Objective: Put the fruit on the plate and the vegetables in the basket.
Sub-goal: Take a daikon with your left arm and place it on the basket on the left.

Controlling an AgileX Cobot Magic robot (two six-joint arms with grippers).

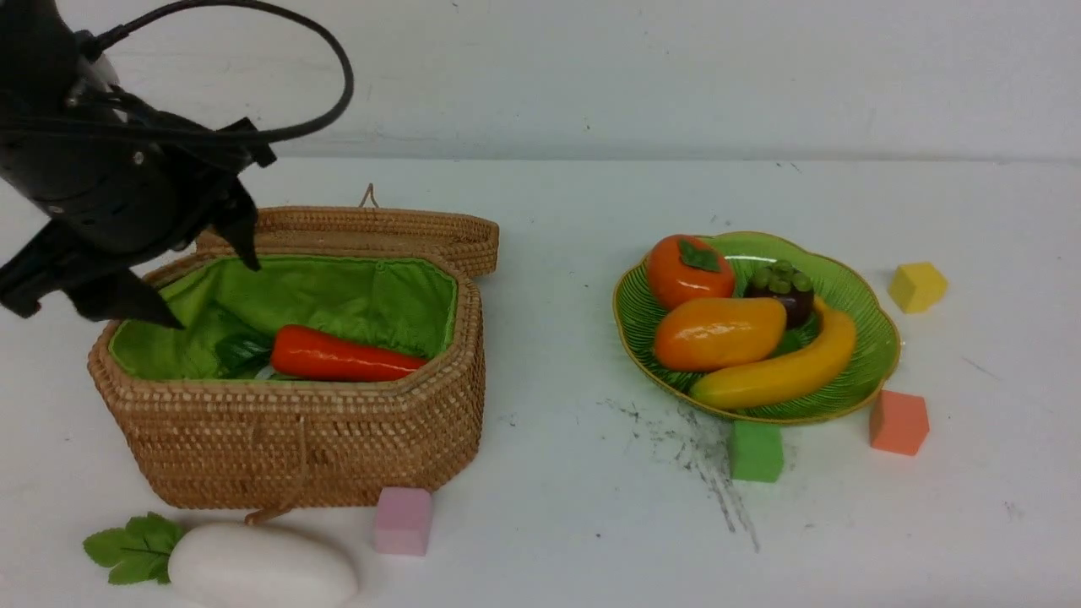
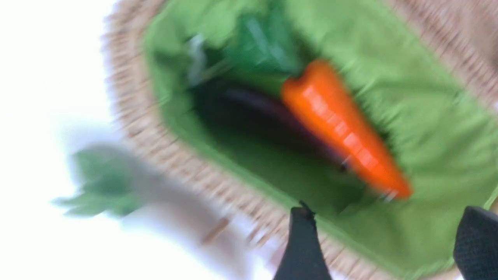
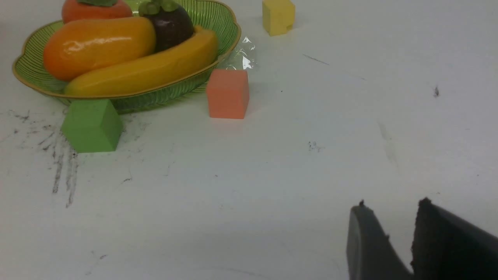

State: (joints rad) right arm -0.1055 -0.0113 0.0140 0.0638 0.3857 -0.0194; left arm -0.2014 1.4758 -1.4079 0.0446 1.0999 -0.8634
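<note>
One basket point(image 1: 304, 439), one plate point(image 1: 870, 355), four fruits: one persimmon point(image 1: 686, 272), one mango point(image 1: 718, 333), one mangosteen point(image 1: 784, 291), one banana point(image 1: 781, 371), three vegetables: one carrot point(image 1: 346, 355), one eggplant point(image 2: 268, 116), one radish point(image 1: 262, 567), four foam cubes: pink point(image 1: 403, 520), green point(image 1: 756, 452), orange point(image 1: 899, 422), yellow point(image 1: 917, 287)

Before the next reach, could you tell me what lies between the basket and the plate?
Nothing: in the front view, only bare, scuffed table lies between the basket and the plate.

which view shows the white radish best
The front view: the white radish lies sharp on the table in front of the basket, though the frame's lower edge clips it. The left wrist view shows only a motion-blurred pale shape with green leaves outside the basket rim. The right wrist view doesn't show it.
</note>
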